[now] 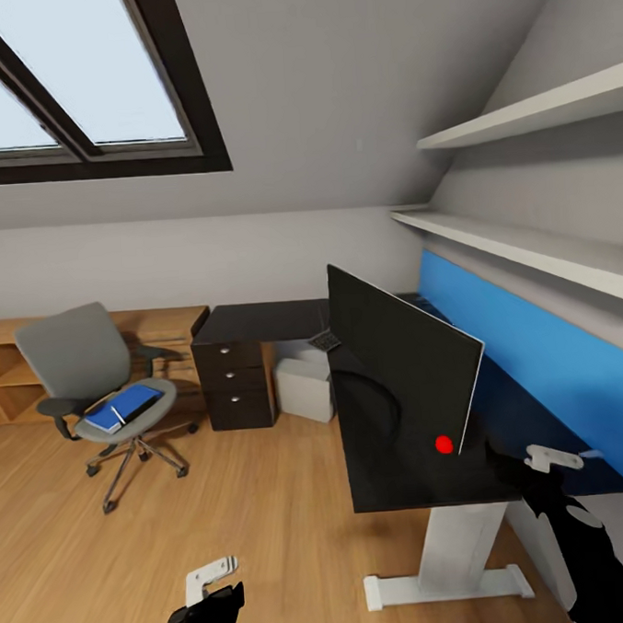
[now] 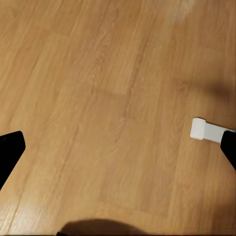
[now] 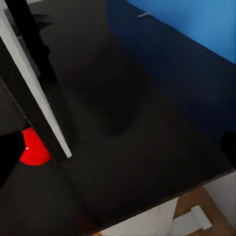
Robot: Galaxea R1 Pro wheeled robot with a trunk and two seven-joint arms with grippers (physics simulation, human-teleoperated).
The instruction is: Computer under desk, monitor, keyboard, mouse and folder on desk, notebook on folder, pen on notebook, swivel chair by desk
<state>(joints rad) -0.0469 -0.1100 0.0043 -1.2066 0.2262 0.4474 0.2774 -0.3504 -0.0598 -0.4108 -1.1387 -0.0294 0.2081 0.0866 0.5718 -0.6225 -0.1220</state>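
Observation:
The black monitor (image 1: pixel 403 370) stands on the black desk (image 1: pixel 386 482), seen from its dark side, and its pale edge (image 3: pixel 37 93) shows in the right wrist view. A small red rounded object (image 1: pixel 443 444) (image 3: pixel 34 150) lies by its near corner. A dark keyboard-like slab (image 1: pixel 324 340) rests at the desk's far edge. The white computer (image 1: pixel 304 386) sits under the desk. A blue folder (image 1: pixel 124 408) with a white pen on it lies on the grey swivel chair (image 1: pixel 79 358). My right gripper (image 1: pixel 553 458) (image 3: pixel 118 152) hovers open over the desk's near end. High over the floor, my left gripper (image 1: pixel 212 576) (image 2: pixel 118 152) is open.
A dark drawer cabinet (image 1: pixel 230 372) and a low wooden shelf unit (image 1: pixel 11 367) line the far wall. Two white wall shelves (image 1: pixel 528 234) hang above the blue panel (image 1: pixel 536 362). The desk's white foot (image 1: pixel 448 584) (image 2: pixel 206 130) stands on the wooden floor. A small pale item (image 3: pixel 144 14) lies near the panel.

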